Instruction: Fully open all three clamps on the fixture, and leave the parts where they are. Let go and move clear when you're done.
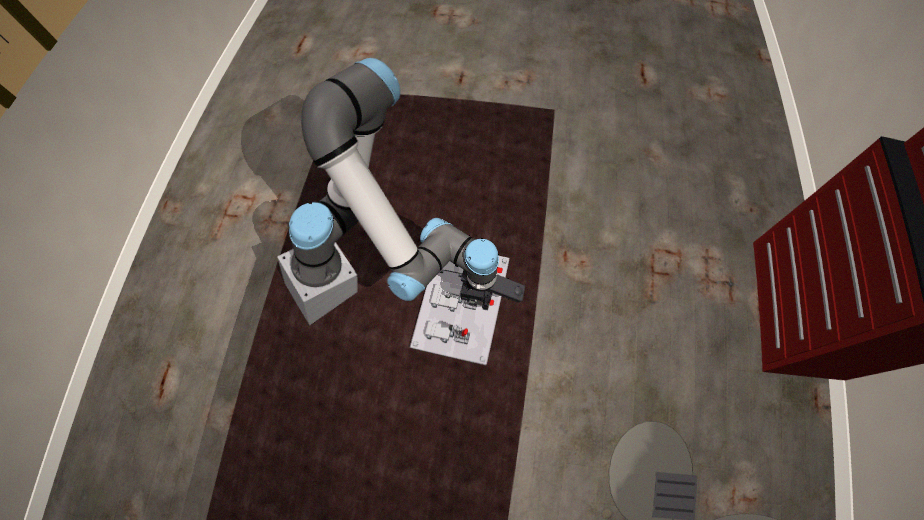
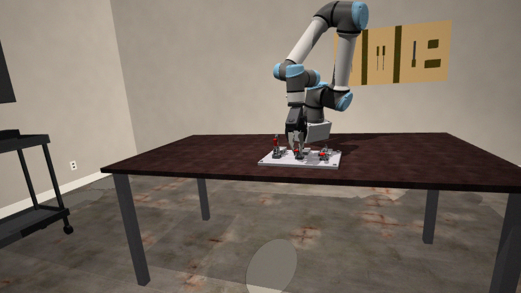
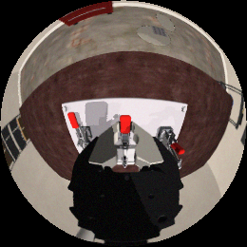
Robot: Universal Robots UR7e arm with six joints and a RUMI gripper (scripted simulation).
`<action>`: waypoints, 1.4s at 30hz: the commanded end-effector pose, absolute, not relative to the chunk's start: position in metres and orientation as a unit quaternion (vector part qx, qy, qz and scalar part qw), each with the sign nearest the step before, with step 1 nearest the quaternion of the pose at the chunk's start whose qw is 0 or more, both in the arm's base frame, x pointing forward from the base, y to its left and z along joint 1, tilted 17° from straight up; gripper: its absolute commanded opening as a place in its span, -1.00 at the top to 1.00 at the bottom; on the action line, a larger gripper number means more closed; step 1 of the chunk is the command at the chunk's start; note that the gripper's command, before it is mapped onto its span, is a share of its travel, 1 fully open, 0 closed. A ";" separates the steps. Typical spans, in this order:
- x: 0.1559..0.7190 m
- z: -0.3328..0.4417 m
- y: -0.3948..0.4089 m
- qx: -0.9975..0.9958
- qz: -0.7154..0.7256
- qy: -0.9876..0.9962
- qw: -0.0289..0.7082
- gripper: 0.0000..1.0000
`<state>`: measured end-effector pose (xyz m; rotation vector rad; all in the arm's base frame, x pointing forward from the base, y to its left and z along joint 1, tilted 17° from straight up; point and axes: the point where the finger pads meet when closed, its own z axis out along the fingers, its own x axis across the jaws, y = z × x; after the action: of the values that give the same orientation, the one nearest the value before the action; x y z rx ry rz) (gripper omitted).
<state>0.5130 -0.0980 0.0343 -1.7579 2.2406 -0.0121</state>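
Red-handled middle clamp (image 3: 124, 127) pinched in the claw (image 3: 124, 159), at the white fixture (image 3: 142, 108) centre on the dark surface (image 2: 401, 156); other clamps at nine (image 3: 75, 123) and three o'clock (image 3: 174, 144).

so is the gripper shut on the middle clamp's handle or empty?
Shut on it: the gripper fingers bracket the middle clamp's red handle over the fixture plate.
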 end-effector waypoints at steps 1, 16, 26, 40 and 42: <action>0.510 0.037 -0.098 -0.611 -0.005 0.778 0.147 1.00; 0.501 0.043 -0.097 -0.611 -0.005 0.778 0.147 1.00; 0.495 0.045 -0.097 -0.611 -0.005 0.778 0.147 1.00; 0.483 0.047 -0.095 -0.611 -0.005 0.778 0.147 1.00; 0.483 0.047 -0.094 -0.611 -0.005 0.778 0.147 1.00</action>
<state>0.4850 -0.0948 0.0470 -1.7576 2.2400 -0.0137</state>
